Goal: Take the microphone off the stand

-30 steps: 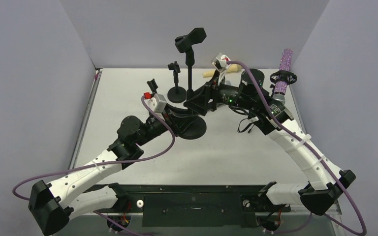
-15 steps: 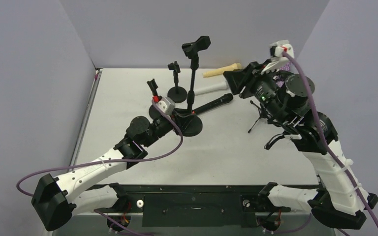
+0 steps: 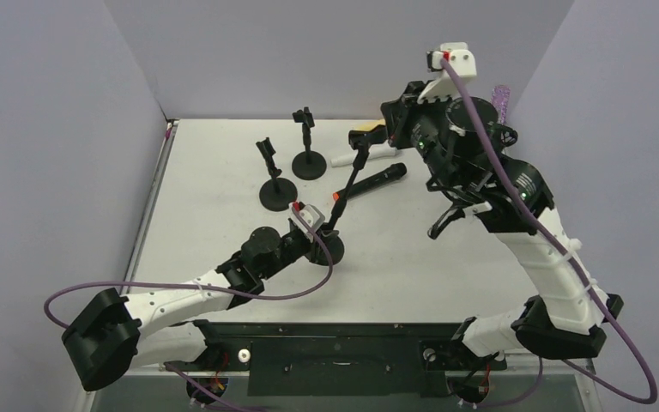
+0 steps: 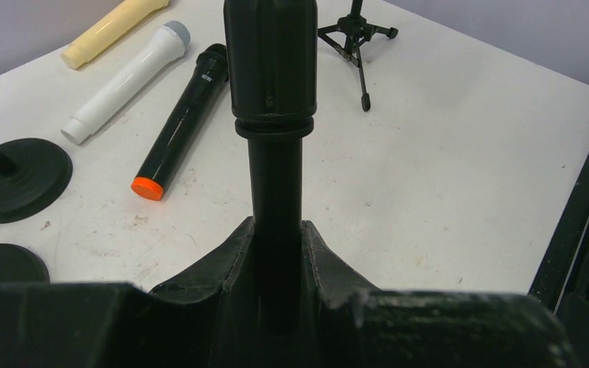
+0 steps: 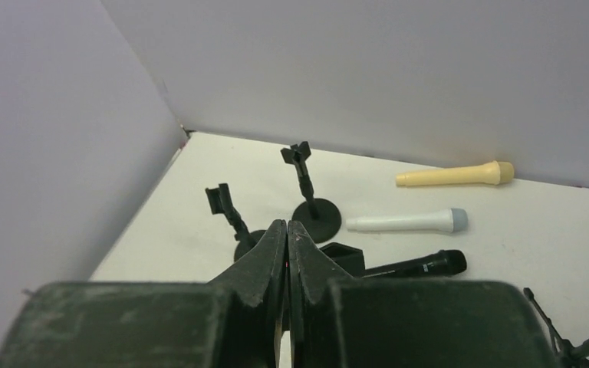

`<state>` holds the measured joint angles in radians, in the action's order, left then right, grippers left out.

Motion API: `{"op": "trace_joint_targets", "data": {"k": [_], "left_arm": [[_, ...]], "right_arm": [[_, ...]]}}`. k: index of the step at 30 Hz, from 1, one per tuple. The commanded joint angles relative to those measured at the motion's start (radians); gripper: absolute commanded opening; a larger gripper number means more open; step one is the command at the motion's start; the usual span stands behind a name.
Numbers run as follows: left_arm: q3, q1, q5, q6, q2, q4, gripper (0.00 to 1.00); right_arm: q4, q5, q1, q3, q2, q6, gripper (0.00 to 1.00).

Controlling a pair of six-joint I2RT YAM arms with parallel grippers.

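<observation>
The black microphone (image 3: 371, 181) lies flat on the table (image 3: 223, 172), off the stand (image 4: 274, 77). Its long axis runs diagonally, with the head toward the far right and the orange tail cap toward the near left, close to the stand's leaning pole. The left gripper (image 4: 276, 245) is clamped on the lower pole of the stand. The right gripper (image 5: 286, 253) hangs high above the far side, its fingers pressed together on nothing. Half a second ago the stand stood nearly upright and farther from the bases; now it is drawn nearer and tips to the right, while the right arm has climbed and its fingers have closed. A white microphone (image 4: 126, 80) and a cream microphone (image 4: 115, 27) lie beyond the black one. The table is white and scuffed, with pale grey-lilac walls (image 3: 309, 51) around it.
</observation>
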<state>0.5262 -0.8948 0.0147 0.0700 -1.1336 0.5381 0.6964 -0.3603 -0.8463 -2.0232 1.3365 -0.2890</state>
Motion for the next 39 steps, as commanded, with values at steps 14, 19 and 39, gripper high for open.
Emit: {"op": "trace_joint_targets", "data": {"k": [14, 19, 39], "left_arm": [[-0.031, -0.021, 0.010, -0.019, 0.032, 0.321, 0.00], [-0.015, -0.020, 0.008, 0.005, 0.005, 0.379, 0.00], [0.030, 0.006, 0.023, 0.083, -0.040, 0.441, 0.00]], "right_arm": [[0.068, 0.021, -0.002, 0.056, 0.108, 0.006, 0.00], [0.032, 0.051, -0.015, 0.161, 0.070, -0.057, 0.00], [0.015, 0.053, -0.050, 0.216, 0.037, -0.114, 0.03]]}}
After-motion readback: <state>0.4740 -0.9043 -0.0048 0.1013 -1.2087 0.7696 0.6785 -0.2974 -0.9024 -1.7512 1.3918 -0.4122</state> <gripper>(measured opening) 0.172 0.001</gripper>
